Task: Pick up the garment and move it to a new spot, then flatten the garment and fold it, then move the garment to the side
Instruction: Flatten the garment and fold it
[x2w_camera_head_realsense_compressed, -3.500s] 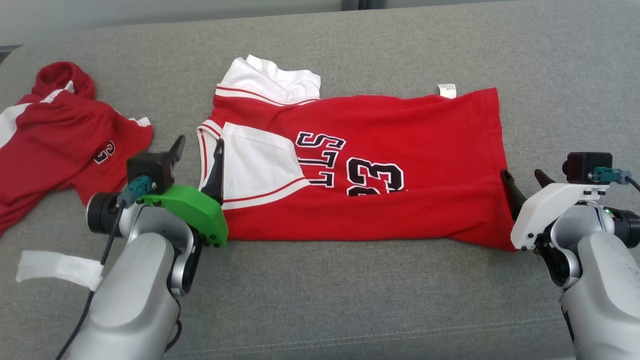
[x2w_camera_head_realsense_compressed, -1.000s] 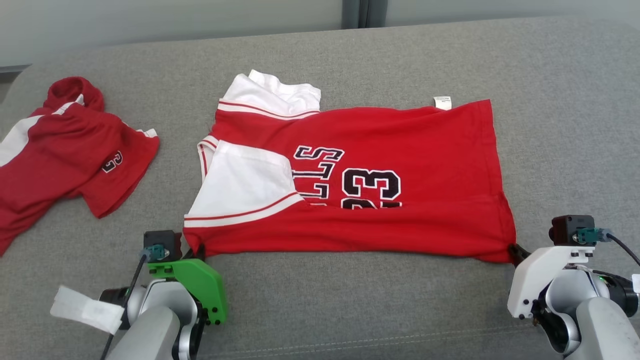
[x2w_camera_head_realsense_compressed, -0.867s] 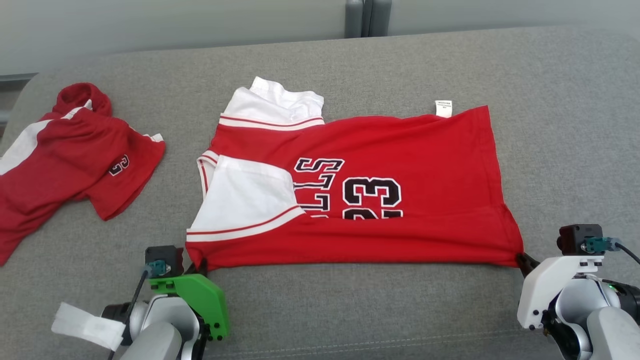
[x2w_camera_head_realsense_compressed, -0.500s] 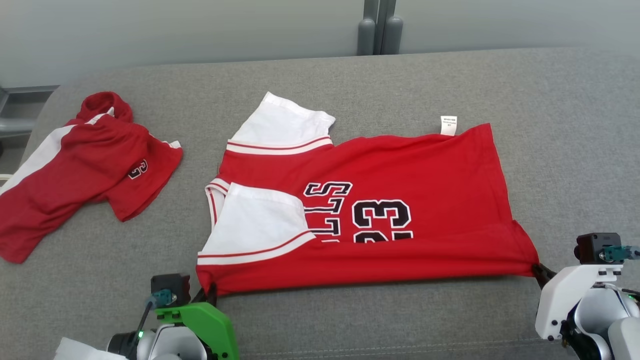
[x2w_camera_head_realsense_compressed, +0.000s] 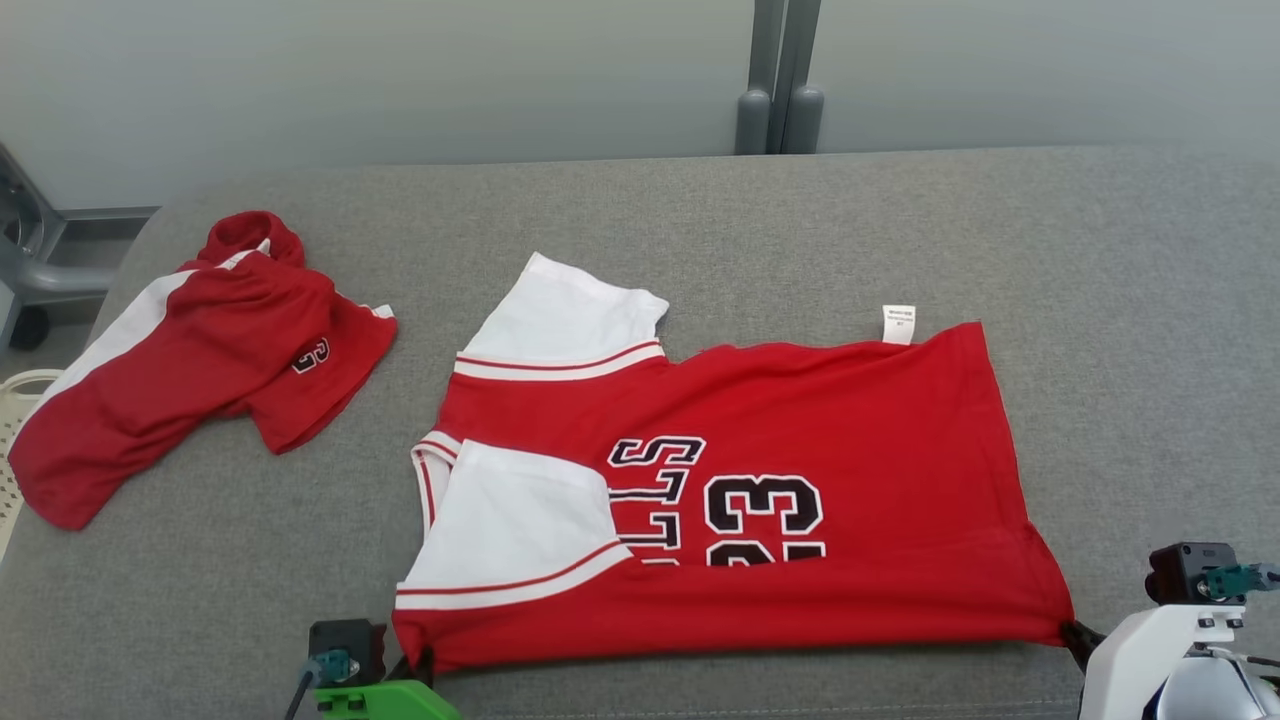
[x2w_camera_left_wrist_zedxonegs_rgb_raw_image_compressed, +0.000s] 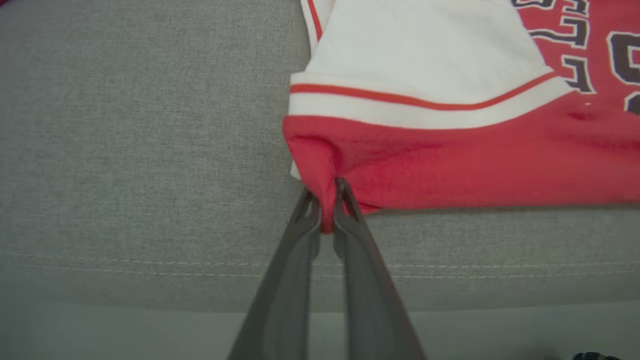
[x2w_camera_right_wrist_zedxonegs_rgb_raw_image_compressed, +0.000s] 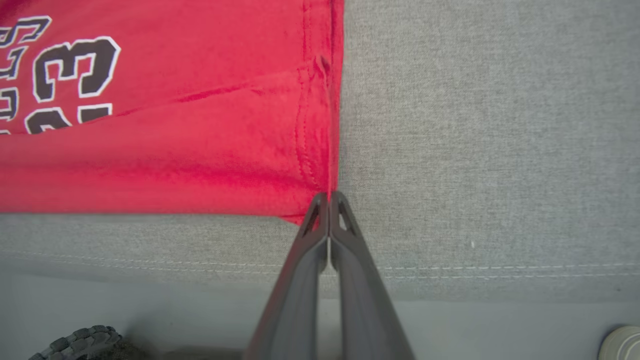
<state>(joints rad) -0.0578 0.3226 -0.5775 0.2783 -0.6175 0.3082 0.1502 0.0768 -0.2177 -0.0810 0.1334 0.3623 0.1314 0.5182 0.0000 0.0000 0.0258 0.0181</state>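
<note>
Clamping, left side: the left claw (x2w_camera_left_wrist_zedxonegs_rgb_raw_image_compressed: 326, 196) has its two dark fingers pressed together on a bunch of red cloth at the near left corner of the jersey (x2w_camera_head_realsense_compressed: 800, 420), just under the white sleeve (x2w_camera_left_wrist_zedxonegs_rgb_raw_image_compressed: 420, 45).
Clamping, right side: the right claw (x2w_camera_right_wrist_zedxonegs_rgb_raw_image_compressed: 328, 197) has its fingers closed tight on the near right hem corner, where the stitched side edge meets the bottom edge.
Jersey position: it lies spread in the middle of the grey surface (x2w_camera_head_realsense_compressed: 700, 210), collar end toward the robot's left and hem toward its right, its near edge drawn into a straight line between the two claws.
Jersey lie: folded lengthwise, with the number 23 (x2w_camera_head_realsense_compressed: 765, 505) cut off at the near fold; a second white sleeve (x2w_camera_head_realsense_compressed: 570, 315) sticks out at the far left.
Tag: a small white tag (x2w_camera_head_realsense_compressed: 898, 323) stands out from the far edge, near the hem end.
Cloth state: mostly flat, with a shallow crease running toward the right corner.
Other garment: a second red garment (x2w_camera_head_realsense_compressed: 190, 350) lies crumpled at the far left of the surface, well apart from the jersey.
</note>
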